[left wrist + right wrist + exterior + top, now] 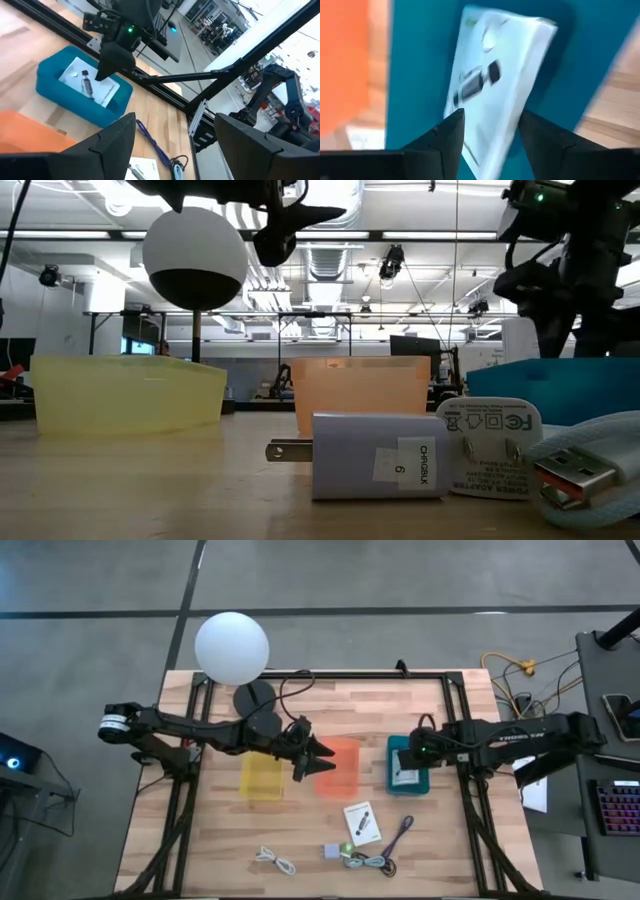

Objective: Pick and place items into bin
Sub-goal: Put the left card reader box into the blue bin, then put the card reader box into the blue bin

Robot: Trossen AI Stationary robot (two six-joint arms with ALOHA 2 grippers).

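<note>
A white card printed with a dark stick shape [405, 777] [90, 82] [495, 75] lies inside the teal bin [392, 780]. My right gripper [408, 752] [492, 135] hovers open just above it. My left gripper [322, 753] [175, 150] is open and holds nothing, above the orange bin [345, 780]. On the near part of the table lie a second card [362, 823], a purple cable [402, 833], a white cable [275, 860], a grey cable [377, 862] and small grey [330, 851] and green [346, 853] cubes.
A yellow bin [262, 778] stands left of the orange one. A white globe lamp [232, 647] on a dark base sits at the far left of the table. Black frame rails [460, 720] run along the table's edges. Bare wood lies between the bins and the loose items.
</note>
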